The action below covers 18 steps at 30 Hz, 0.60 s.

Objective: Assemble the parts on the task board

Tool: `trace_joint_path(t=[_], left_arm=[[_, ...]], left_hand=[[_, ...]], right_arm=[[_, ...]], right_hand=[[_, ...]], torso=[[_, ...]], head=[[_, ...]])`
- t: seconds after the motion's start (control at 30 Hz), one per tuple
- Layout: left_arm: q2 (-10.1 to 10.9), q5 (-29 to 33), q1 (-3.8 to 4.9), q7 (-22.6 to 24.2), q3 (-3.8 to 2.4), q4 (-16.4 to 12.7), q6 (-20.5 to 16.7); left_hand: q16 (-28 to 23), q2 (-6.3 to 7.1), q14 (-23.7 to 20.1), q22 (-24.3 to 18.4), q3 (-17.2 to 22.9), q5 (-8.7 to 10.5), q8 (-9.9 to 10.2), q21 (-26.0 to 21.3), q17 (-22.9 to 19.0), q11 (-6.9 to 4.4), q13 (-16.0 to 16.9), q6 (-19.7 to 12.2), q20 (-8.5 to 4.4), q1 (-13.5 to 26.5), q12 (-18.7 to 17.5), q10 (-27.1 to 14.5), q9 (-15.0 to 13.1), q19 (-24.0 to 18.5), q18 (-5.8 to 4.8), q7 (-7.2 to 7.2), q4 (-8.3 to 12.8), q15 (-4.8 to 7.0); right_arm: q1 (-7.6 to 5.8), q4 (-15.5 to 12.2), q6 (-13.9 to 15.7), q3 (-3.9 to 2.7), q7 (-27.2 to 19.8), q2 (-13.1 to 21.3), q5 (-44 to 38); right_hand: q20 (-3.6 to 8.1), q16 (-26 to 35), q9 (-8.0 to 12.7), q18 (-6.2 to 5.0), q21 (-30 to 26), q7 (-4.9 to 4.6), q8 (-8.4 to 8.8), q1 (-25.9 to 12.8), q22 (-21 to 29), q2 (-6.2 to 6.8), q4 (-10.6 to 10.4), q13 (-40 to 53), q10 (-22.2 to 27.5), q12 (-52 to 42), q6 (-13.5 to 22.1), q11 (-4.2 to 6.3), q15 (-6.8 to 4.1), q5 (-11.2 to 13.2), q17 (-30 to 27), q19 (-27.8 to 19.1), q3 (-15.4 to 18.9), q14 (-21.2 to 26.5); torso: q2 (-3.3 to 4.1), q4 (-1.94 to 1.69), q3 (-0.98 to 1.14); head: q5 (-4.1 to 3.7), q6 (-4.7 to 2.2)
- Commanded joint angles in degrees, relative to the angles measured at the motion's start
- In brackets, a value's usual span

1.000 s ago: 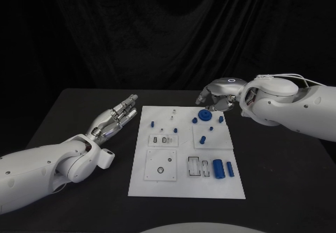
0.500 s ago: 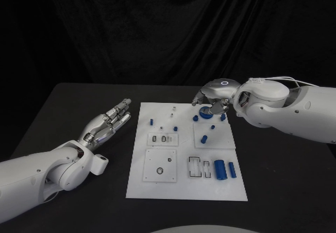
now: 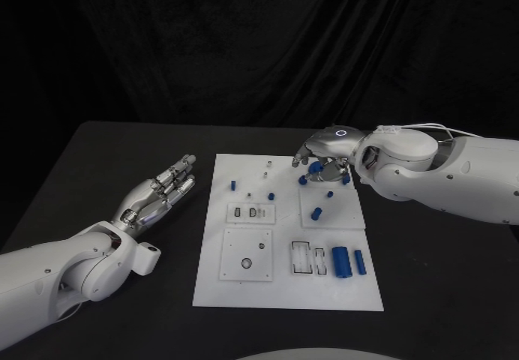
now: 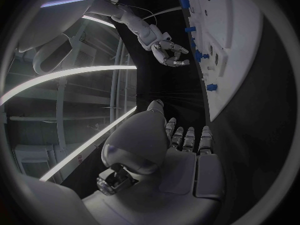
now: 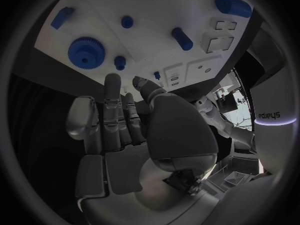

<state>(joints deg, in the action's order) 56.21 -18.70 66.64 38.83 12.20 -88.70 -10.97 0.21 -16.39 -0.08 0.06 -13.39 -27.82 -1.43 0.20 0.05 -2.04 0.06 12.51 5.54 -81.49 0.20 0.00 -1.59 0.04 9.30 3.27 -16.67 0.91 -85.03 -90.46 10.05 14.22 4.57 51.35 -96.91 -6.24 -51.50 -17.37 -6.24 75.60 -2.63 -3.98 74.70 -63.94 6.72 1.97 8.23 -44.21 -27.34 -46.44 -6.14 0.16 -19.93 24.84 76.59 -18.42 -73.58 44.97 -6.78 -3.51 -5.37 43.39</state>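
The left hand (image 3: 160,191) hovers over the black table (image 3: 97,180), at about 9 o'clock from the task board (image 3: 286,289). Its fingers are stretched out and a little apart, pointing toward 1 o'clock, and it holds nothing. It does not touch the board.

On the board, from left to right, there are small blue pegs (image 3: 232,184) near the far left corner, then two white square inserts (image 3: 247,254) in the left column, then a slotted block (image 3: 308,258) and two blue cylinders (image 3: 338,262) at about 5 o'clock.

The right hand (image 3: 322,152) hovers over the far right corner of the board, at 1 o'clock. Its fingers are half curled and hold nothing. It stands directly above the blue gear (image 5: 86,51) and partly hides it from the head camera. A short blue pin (image 3: 317,213) lies nearer, at about 3 o'clock.
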Motion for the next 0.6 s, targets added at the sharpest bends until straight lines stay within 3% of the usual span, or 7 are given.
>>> trace_joint_path(t=[0.03, 0.27, 0.33, 0.6], left_arm=[[-0.01, -0.19, 0.14, 13.52, -0.06, -0.19, 0.24], [-0.05, -0.18, 0.14, 13.34, -0.05, 0.08, 0.65], [-0.03, -0.18, 0.14, 13.31, -0.05, 0.14, 0.82], [-0.11, -0.18, 0.14, 13.01, -0.05, 0.47, 1.85]], left_hand=[[-0.21, 0.03, 0.08, -0.06, 0.38, -0.30, -0.20, -0.20, -0.05, 0.40, -0.06, -0.02, 0.17, -0.56, -0.20, 0.00, -0.03, -0.04, 1.02, -0.05, -0.06, -0.01], [-0.21, 0.01, 0.08, -0.06, 0.46, -0.47, -0.16, -0.20, -0.05, 0.55, -0.06, -0.16, 0.22, -0.76, -0.20, 0.00, -0.01, -0.04, 1.01, -0.08, -0.02, -0.10], [-0.21, -0.01, 0.08, -0.06, 0.50, -0.46, -0.14, -0.20, -0.05, 0.66, -0.06, -0.25, 0.29, -0.88, -0.20, 0.00, 0.00, -0.04, 1.00, -0.13, -0.03, -0.18], [-0.21, -0.06, 0.08, -0.06, 0.70, -0.60, -0.09, -0.20, -0.05, 0.91, -0.06, -0.58, 0.51, -1.28, -0.20, 0.00, 0.04, -0.04, 0.98, -0.03, 0.03, -0.36]], right_arm=[[0.44, 0.54, -0.39, -0.04, 1.56, -0.22, -0.71], [1.07, 1.70, -0.90, -0.04, 1.54, -0.66, -0.71], [1.20, 2.00, -1.08, -0.04, 1.53, -0.77, -0.71], [1.52, 2.85, -1.86, -0.04, 1.42, -1.17, -0.71]], right_hand=[[-0.10, -0.26, -0.08, 0.70, 0.36, -0.11, 0.04, 0.21, -0.12, -0.29, -0.20, 0.09, 0.47, 0.26, -0.01, 0.04, 0.16, -0.26, 0.06, 0.51, -0.09, -0.29], [-0.10, -0.41, -0.28, 0.74, 0.47, 0.14, -0.10, 0.57, -0.38, -0.29, -0.25, 0.20, 0.97, 0.48, -0.38, -0.08, 0.14, 0.04, 0.16, 0.60, -0.07, -0.28], [-0.08, -0.59, -0.45, 0.75, 0.53, 0.45, -0.05, 0.75, -0.59, -0.34, -0.60, 0.22, 2.02, 1.10, -0.51, -0.26, 0.09, 2.06, 0.29, 0.65, 0.27, -0.25], [-0.09, -0.92, -0.81, 0.89, 0.90, 0.63, -0.38, 1.35, -1.37, -0.70, -0.91, 0.52, 1.73, 1.11, -1.59, -0.22, 0.11, 3.19, 0.48, 0.98, 0.40, -0.33]], torso=[[0.48, -0.13, -0.07], [0.79, -0.13, -0.05], [0.76, -0.15, -0.15], [0.86, -0.13, -0.30]], head=[[-0.11, -0.09], [-0.14, -0.15], [-0.15, 0.00], [0.08, 0.44]])
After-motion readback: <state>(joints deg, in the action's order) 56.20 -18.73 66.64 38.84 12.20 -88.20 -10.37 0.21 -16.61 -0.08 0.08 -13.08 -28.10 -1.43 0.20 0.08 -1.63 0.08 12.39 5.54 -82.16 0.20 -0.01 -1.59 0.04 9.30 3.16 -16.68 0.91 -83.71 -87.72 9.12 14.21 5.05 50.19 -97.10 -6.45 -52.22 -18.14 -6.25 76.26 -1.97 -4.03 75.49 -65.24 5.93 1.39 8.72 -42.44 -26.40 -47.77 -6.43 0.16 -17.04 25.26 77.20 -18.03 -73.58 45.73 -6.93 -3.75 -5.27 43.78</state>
